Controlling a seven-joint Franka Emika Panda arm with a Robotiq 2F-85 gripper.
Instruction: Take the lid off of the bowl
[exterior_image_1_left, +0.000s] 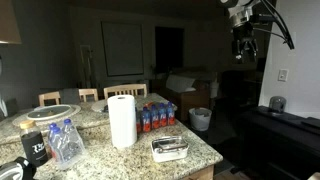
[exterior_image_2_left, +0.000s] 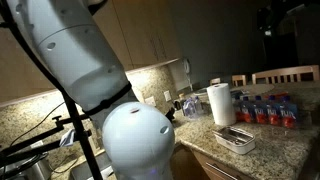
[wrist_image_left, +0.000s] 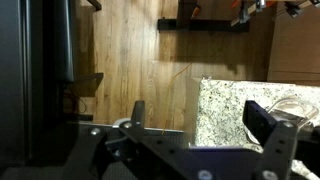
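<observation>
The small white rectangular bowl (exterior_image_1_left: 170, 151) stands on the granite counter (exterior_image_1_left: 120, 160) near its front corner, with no whitish lid resting on top. The bowl also shows in an exterior view. My gripper (exterior_image_1_left: 243, 42) hangs high in the air, far above and to the side of the counter, and it also shows at the top of an exterior view (exterior_image_2_left: 267, 22). In the wrist view its fingers (wrist_image_left: 200, 125) are spread wide with nothing between them. A curved clear edge (wrist_image_left: 298, 106) shows at the right border.
A paper towel roll (exterior_image_1_left: 122, 120) stands mid-counter, with packs of small bottles (exterior_image_1_left: 155, 115) behind it. A wide white dish (exterior_image_1_left: 50, 112) and clear plastic bottles (exterior_image_1_left: 66, 142) sit to one side. The wrist view shows the counter corner (wrist_image_left: 230, 110) above wood floor (wrist_image_left: 130, 50).
</observation>
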